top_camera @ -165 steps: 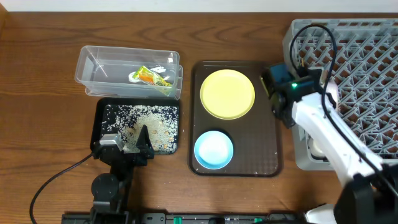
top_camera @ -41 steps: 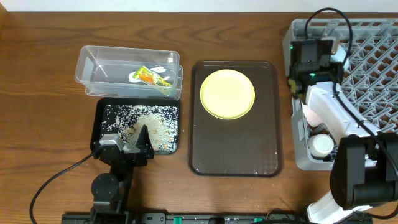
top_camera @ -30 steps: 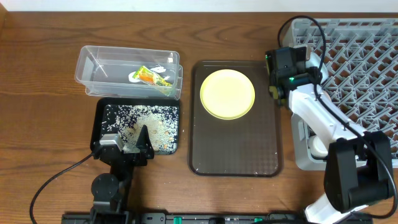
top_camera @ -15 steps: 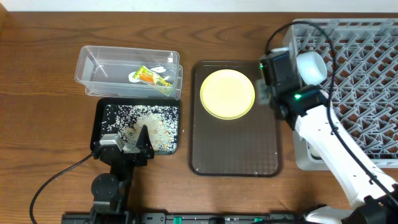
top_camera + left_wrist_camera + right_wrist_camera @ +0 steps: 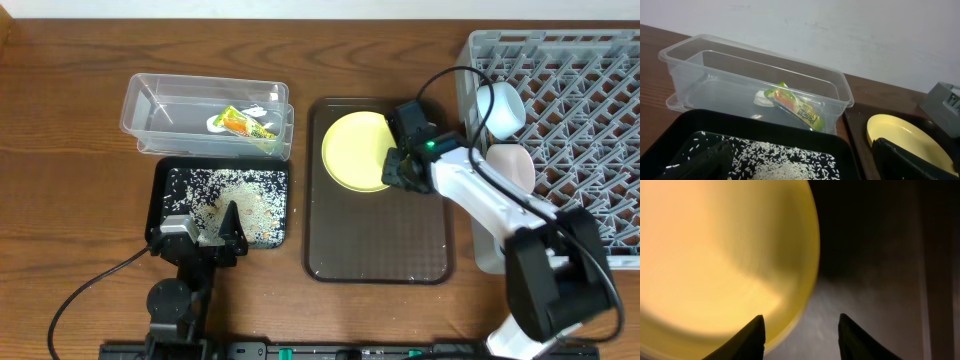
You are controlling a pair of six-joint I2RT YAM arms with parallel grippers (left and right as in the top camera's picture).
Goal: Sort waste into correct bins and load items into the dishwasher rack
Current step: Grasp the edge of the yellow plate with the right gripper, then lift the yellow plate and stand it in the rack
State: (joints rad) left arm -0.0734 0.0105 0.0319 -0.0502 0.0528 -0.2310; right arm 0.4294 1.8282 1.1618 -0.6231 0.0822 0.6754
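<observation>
Right jaws, about half open, have swung from rack [image 5: 600,150] to yellow plate [image 5: 352,150] rim; left jaws gape, unmoved

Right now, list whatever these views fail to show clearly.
- Overhead: the right arm covers the grey rack's near-left corner; anything there is hidden.
- Right wrist: the yellow plate is blurred and cut off by the frame; whether the right pincer touches it is unclear.
- Left wrist: the wrapper's print is too small to read through the clear tub.
</observation>
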